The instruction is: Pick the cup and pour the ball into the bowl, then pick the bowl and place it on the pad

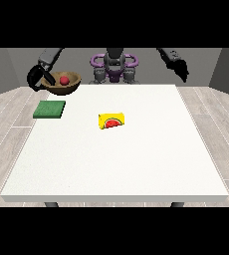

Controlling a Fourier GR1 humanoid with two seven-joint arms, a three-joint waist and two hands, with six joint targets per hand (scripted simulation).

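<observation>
white counter; green pad lying near its far left edge; brown bowl, aloft beyond the pad, its rim pinched by the hand at the view's left; yellow cup on its side mid-counter; hand at the view's right, raised, fingers relaxed, holding nothing; red ball inside the bowl.

Count, front view: one brown bowl, one red ball in it. One green pad. One yellow cup, watermelon print, on its side. One white table. My hands: two, and.
</observation>
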